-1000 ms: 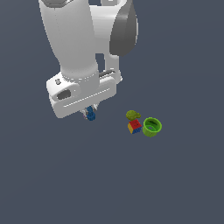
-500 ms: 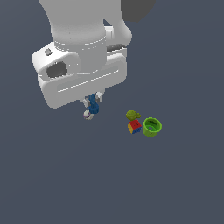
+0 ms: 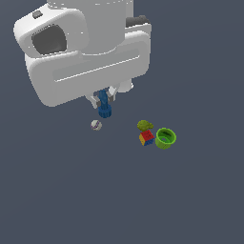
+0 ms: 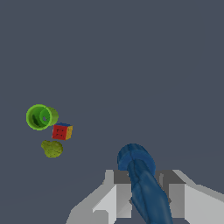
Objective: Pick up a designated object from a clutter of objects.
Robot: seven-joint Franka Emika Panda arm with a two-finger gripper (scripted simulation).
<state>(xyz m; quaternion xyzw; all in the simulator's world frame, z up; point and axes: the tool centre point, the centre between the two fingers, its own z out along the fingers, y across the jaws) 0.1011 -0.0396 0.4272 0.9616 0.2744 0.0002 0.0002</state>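
1. Your tool is pinching the dark blue piece between its two fingers, with the wider round end pointing down; in the exterior view it sits raised over the table.
2. The grey-white ball lies alone on the table just below the blue piece in the exterior view, apart from it.
3. The other items sit well off toward the exterior view's right: the olive-green lump, the red-yellow-blue cube just beside it, and the bright green cup close against the cube.
4. You have bare table on every other side; neither view shows a table edge.
5. The large white arm body covers the upper part of the exterior view and hides the tops of the fingers.
6. In the wrist view the blue piece fills the gap between the fingers and runs off the frame edge, so its narrow end is cut off. The ball does not show there.
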